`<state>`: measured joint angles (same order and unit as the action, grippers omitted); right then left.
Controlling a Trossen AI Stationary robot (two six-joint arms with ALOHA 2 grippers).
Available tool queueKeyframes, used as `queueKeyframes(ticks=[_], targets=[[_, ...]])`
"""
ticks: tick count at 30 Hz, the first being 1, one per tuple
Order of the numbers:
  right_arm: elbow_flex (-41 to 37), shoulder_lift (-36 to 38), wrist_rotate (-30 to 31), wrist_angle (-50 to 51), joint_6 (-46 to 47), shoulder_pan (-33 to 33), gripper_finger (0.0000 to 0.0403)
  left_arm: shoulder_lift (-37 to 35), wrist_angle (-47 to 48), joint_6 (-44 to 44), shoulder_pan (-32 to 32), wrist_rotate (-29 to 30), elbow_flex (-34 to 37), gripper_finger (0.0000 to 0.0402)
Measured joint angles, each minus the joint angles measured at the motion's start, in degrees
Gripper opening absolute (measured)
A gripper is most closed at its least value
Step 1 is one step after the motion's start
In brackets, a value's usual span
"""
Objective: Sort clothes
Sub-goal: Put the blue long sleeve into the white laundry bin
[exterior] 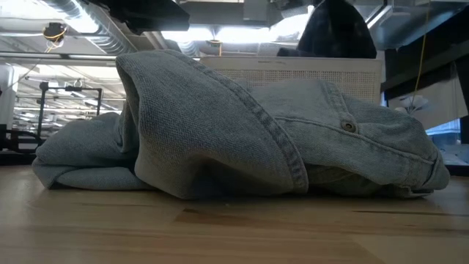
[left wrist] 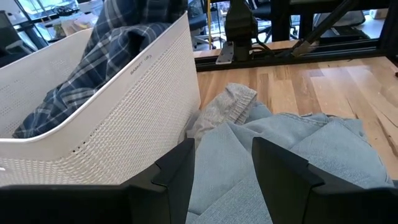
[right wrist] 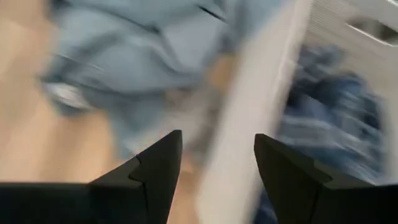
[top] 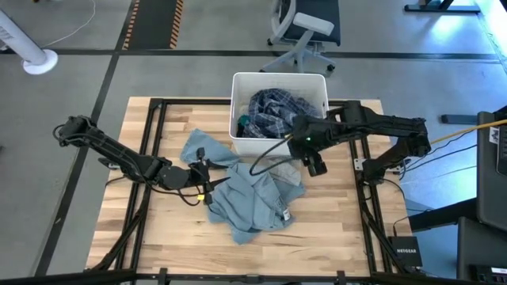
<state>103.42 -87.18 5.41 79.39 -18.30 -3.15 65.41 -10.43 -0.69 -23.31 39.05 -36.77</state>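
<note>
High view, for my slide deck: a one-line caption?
Both open grippers hover over light blue-grey clothes beside a white bin.

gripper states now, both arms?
Left gripper: open, empty, over the light blue garment.
Right gripper: open, empty, at the white bin front wall.

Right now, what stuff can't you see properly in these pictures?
- Low view: the light blue-grey garment fills the picture and hides most of the white bin.
- Right wrist view: all is motion-blurred, so the cloth beyond the right claw has no clear shape.
- High view: the plaid garment covers whatever lies deeper in the bin.
- Left wrist view: the left claw hides the cloth beneath it.
</note>
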Motion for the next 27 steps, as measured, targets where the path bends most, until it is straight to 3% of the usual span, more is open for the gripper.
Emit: queueKeyframes(ticks=[6,12,27], targets=[[0.0,0.0,21.4,5.6,-1.2,0.1,0.0221,0.0,0.0,0.0,0.0,0.0,0.0,0.0155],[0.0,-0.2,33.7,8.1,-1.2,0.7,0.0221,0.0,0.0,0.0,0.0,0.0,0.0,0.0155],[0.0,-11.5,28.6,5.5,-8.3,15.5,0.022,0.0,0.0,-0.2,0.0,0.0,0.0,0.0155]])
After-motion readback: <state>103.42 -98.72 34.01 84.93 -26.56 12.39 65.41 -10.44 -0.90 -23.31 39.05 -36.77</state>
